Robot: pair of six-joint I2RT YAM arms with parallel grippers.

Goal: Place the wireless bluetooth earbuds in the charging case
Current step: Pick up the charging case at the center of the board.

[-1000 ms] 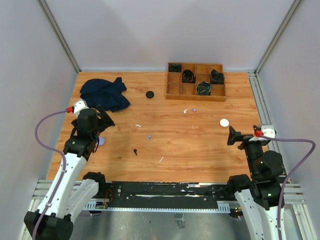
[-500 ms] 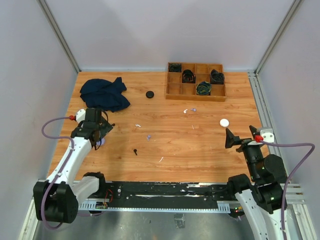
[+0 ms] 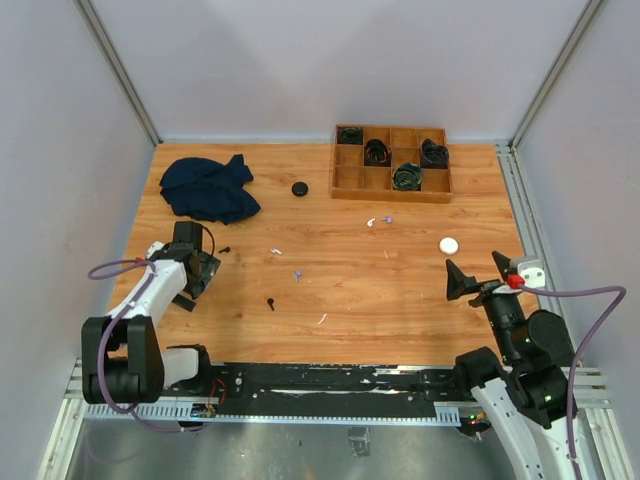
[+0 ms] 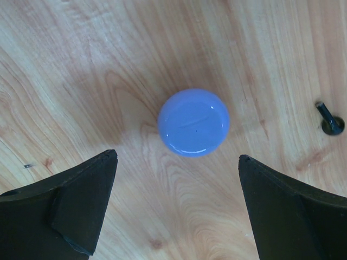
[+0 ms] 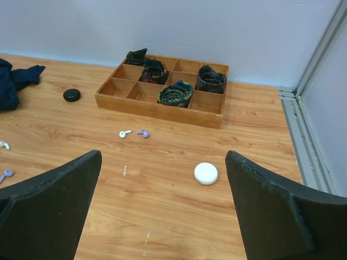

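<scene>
Both jaws wide apart, the left tool has sunk low over the pale purple case, ready to grasp it; the right tool waits, likewise spread.

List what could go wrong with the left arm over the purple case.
The purple case is round and glossy; the open left jaws may squirt it sideways on closing. Its lid looks shut, so no bud fits yet. A black earbud lies close by and might get knocked.

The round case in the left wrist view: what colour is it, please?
The round case is glossy periwinkle blue, clearest in the left wrist view.
</scene>
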